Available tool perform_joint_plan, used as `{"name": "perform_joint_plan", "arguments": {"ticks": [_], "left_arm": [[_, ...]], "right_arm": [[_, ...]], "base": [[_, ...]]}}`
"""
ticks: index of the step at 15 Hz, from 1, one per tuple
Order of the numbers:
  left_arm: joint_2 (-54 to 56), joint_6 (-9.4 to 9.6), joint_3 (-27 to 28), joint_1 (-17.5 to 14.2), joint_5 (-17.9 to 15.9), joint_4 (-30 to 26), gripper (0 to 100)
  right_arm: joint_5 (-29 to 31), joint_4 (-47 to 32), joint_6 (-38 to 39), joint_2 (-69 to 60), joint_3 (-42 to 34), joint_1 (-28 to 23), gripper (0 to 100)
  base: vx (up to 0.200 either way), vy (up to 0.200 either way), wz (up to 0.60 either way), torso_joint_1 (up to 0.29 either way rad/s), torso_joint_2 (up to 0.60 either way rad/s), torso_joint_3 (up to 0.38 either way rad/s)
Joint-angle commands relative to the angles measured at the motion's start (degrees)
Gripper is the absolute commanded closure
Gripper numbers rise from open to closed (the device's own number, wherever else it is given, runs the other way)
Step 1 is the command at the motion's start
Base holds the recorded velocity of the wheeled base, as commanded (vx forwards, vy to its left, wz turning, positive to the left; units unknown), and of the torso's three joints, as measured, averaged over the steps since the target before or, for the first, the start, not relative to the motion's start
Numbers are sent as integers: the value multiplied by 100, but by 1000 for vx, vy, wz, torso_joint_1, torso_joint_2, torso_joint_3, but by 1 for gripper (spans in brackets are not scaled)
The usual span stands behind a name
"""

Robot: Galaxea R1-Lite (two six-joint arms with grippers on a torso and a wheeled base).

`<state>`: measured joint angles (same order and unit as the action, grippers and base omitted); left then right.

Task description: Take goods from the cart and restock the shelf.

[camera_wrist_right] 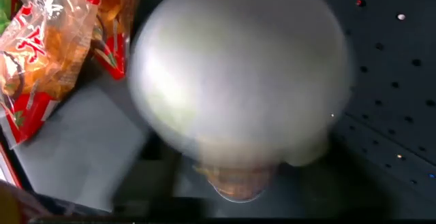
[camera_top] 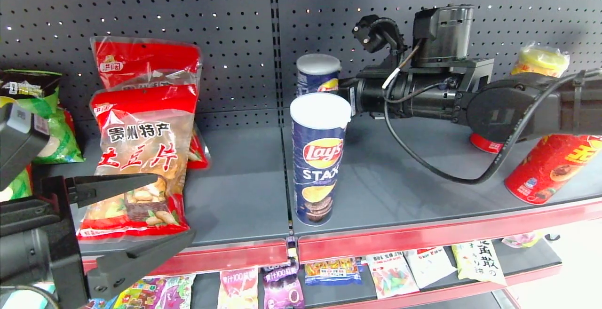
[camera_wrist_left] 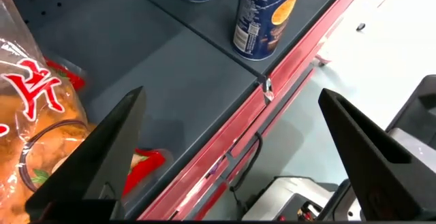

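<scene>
The step in hand looks like setting a can of crisps into its row on the shelf (camera_top: 235, 182). The right gripper (camera_top: 347, 93) reaches in level from the side, and its tip sits right at the lid of the rear can (camera_top: 318, 75). It also sits just behind the rim of the front can (camera_top: 320, 158). Its fingers are hidden behind the 2 cans, so I cannot tell whether they are spread or pinching the rear can. A pale round lid (camera_wrist_right: 238, 74) sits directly ahead of those fingers and very close to them, though which can it tops is unclear. The next move calls for a straight pull-back that does not brush the front can. Both cans are tall, narrow, dark blue tubes with white lids, standing upright 1 behind the other, so either would probably tip at a nudge. The left gripper (camera_top: 175, 207) is empty, its 2 fingers spread wide at the front lip of the shelf. A red bag of crisps (camera_top: 141, 158) stands just beyond those fingertips, and the front can is well off to their far side.
</scene>
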<state>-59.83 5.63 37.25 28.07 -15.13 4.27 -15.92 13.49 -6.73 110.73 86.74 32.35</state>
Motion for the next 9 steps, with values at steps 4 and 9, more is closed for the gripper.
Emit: {"name": "perform_joint_plan", "arguments": {"ticks": [4, 9], "left_arm": [[-55, -1, -8, -4, 1, 4, 0], [-389, 8, 27, -4, 124, 48, 0]], "right_arm": [[195, -5, 84, -253, -157, 25, 0], [564, 13, 216, -1554, -1792, -89, 0]], "base": [[0, 0, 0, 0, 0, 0], [0, 0, 0, 0, 0, 0]]}}
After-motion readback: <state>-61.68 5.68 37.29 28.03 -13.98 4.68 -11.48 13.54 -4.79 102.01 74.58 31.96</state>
